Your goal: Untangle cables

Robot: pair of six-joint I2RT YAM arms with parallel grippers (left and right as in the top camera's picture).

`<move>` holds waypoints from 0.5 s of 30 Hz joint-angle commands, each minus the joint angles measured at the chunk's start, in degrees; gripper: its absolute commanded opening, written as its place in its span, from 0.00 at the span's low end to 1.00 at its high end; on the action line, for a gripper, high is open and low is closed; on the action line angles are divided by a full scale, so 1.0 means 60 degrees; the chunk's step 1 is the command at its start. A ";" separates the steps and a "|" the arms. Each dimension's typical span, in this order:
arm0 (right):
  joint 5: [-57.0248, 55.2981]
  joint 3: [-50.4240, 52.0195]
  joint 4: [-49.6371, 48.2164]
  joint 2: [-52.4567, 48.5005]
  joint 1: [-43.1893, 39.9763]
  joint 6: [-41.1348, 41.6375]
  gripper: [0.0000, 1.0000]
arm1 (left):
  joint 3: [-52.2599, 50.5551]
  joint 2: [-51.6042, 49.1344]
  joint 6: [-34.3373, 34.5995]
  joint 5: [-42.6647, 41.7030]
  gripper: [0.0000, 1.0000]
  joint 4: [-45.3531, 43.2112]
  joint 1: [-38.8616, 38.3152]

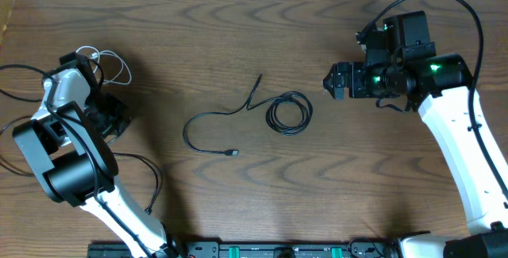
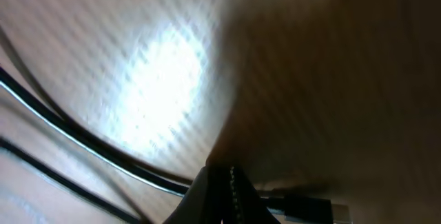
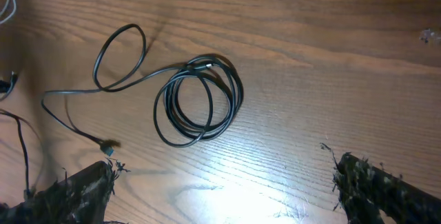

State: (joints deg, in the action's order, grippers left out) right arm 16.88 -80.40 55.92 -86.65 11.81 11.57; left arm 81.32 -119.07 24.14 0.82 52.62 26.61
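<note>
Hovering released, right end effector point(image 3: 227, 191) faces the cables point(image 3: 236, 96); left end effector's point(image 2: 224, 176) state unclear.

Black cable point(image 1: 287, 115), thin white cable point(image 1: 111, 63), brown wood-grain table point(image 1: 238, 20) with pale glare, white right arm point(image 1: 460, 147) with black joints, green lights point(image 1: 435, 69) on it.

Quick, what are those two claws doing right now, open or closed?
Left gripper: closed, apparently pinching a black cable at its tips.
Right gripper: wide open, holding nothing.
</note>
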 commanded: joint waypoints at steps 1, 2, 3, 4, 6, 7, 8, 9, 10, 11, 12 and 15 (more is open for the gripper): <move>0.0029 -0.0007 0.0022 -0.0066 0.0058 0.0098 0.99 | -0.0211 -0.0244 -0.0080 0.0113 0.07 0.0273 0.0015; 0.0029 -0.0007 0.0025 -0.0066 0.0058 0.0098 0.99 | -0.0211 -0.0197 -0.0080 0.0113 0.07 0.0346 0.0015; 0.0029 -0.0007 0.0025 -0.0066 0.0058 0.0098 0.99 | -0.0211 -0.0120 -0.0080 0.0117 0.07 0.0423 0.0015; 0.0029 -0.0007 0.0025 -0.0066 0.0058 0.0098 0.99 | -0.0211 -0.0033 -0.0076 0.0117 0.07 0.0474 0.0015; 0.0029 -0.0007 0.0025 -0.0066 0.0058 0.0098 0.99 | -0.0208 0.0237 -0.0080 0.0117 0.07 0.0477 0.0015; 0.0029 -0.0007 0.0025 -0.0066 0.0058 0.0098 0.99 | -0.0204 0.0393 -0.0080 0.0113 0.07 0.0477 0.0015; 0.0029 -0.0007 0.0025 -0.0066 0.0058 0.0098 0.99 | -0.0200 0.0572 -0.0080 0.0113 0.07 0.0477 0.0015; 0.0029 -0.0007 0.0025 -0.0066 0.0058 0.0098 0.99 | -0.0200 0.0834 -0.0080 0.0113 0.07 0.0514 0.0015; 0.0029 -0.0007 0.0029 -0.0066 0.0062 0.0098 0.99 | -0.0200 0.1078 -0.0080 0.0109 0.07 0.0572 0.0015; 0.0029 -0.0007 0.0033 -0.0066 0.0080 0.0098 0.99 | -0.0200 0.1421 -0.0080 0.0051 0.07 0.0652 0.0015; 0.0029 -0.0007 0.0033 -0.0069 0.0109 0.0098 0.99 | -0.0200 0.1723 -0.0084 -0.0076 0.07 0.0699 0.0015; 0.0029 -0.0007 -0.0004 -0.0073 0.0233 0.0102 0.99 | -0.0200 0.2758 -0.0087 -0.1060 0.07 0.0962 0.0007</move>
State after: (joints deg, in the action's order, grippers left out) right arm 16.86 -80.40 55.90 -86.65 12.21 11.57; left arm 80.01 -109.51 24.10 -0.75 57.30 26.61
